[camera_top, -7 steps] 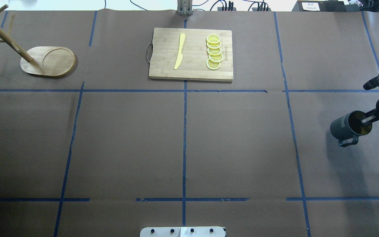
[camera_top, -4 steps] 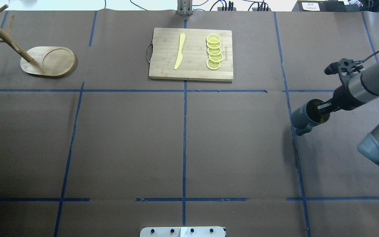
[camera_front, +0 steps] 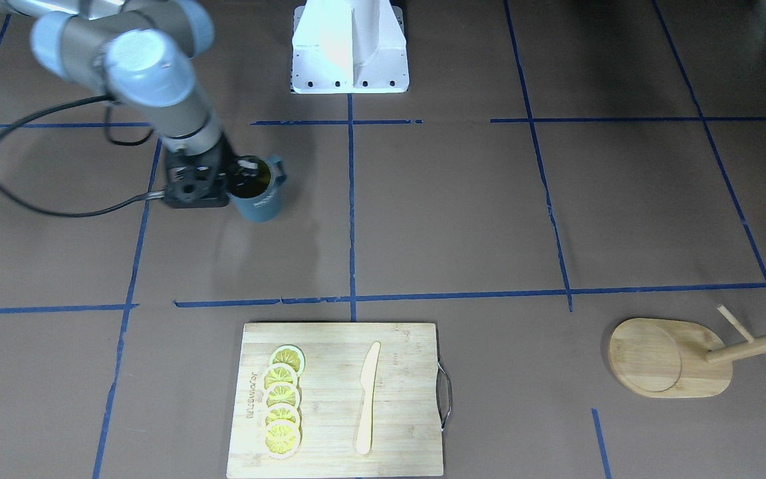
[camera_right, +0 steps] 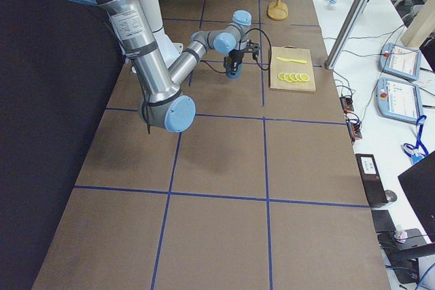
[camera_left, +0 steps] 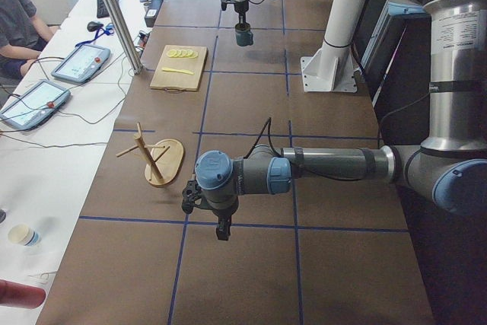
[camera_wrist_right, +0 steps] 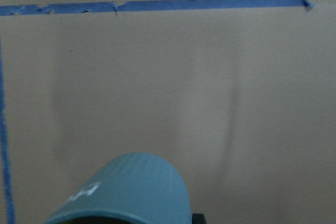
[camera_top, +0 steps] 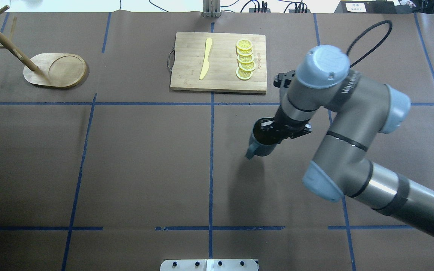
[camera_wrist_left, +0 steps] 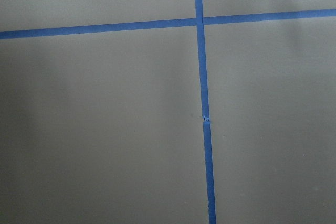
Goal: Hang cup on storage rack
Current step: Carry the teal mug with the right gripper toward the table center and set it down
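Note:
The dark blue-grey cup point(camera_top: 263, 149) hangs above the table right of centre, mouth up, handle toward the robot's left. My right gripper point(camera_top: 269, 134) is shut on its rim, one finger inside. The cup also shows in the front-facing view point(camera_front: 260, 199) and, low in frame, in the right wrist view point(camera_wrist_right: 131, 190). The wooden storage rack point(camera_top: 57, 70) stands at the far left with nothing on its pegs; it also shows in the front-facing view point(camera_front: 669, 359). My left gripper point(camera_left: 221, 226) shows only in the exterior left view, above the table near the rack; I cannot tell if it is open.
A bamboo cutting board point(camera_top: 187, 75) lies at the far middle with a yellow knife point(camera_top: 205, 58) and several lemon slices point(camera_top: 245, 60). Blue tape lines cross the brown table cover. The robot's base plate point(camera_top: 209, 264) is at the near edge.
My right arm has swept left across the table with the cup, from the right edge to just right of the centre line. The rack and board have not moved.

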Controlling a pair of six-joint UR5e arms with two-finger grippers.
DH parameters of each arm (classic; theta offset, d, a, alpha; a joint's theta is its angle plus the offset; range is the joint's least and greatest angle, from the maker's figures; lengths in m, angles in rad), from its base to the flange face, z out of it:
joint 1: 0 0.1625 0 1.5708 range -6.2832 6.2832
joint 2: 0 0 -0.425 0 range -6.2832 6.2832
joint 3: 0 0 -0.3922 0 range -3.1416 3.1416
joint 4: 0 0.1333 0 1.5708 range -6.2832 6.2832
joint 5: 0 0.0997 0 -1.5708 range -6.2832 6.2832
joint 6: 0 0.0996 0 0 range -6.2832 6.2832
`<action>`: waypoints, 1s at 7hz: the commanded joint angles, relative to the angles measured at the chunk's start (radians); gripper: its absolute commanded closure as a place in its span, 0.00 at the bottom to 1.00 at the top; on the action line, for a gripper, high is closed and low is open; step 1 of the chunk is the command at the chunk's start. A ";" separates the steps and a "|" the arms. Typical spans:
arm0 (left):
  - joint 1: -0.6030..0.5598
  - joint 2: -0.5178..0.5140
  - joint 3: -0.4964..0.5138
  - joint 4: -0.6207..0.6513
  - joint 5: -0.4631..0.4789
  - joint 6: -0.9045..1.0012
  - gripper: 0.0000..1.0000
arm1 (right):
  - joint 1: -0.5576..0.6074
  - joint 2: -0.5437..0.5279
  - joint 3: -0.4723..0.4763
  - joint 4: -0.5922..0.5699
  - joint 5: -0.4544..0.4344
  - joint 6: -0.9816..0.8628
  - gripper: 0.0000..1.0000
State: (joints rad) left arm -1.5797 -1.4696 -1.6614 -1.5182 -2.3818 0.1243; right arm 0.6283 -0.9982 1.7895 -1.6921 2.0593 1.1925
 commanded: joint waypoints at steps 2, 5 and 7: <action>0.001 0.000 0.002 0.001 0.000 0.000 0.00 | -0.122 0.225 -0.194 -0.006 -0.117 0.279 0.98; 0.001 0.000 0.000 0.001 -0.004 0.000 0.00 | -0.128 0.222 -0.278 0.119 -0.145 0.298 0.48; 0.001 0.000 -0.001 0.000 -0.005 0.000 0.00 | -0.130 0.225 -0.268 0.121 -0.156 0.292 0.00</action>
State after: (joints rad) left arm -1.5785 -1.4696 -1.6622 -1.5181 -2.3856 0.1242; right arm 0.4987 -0.7760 1.5187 -1.5796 1.9092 1.4881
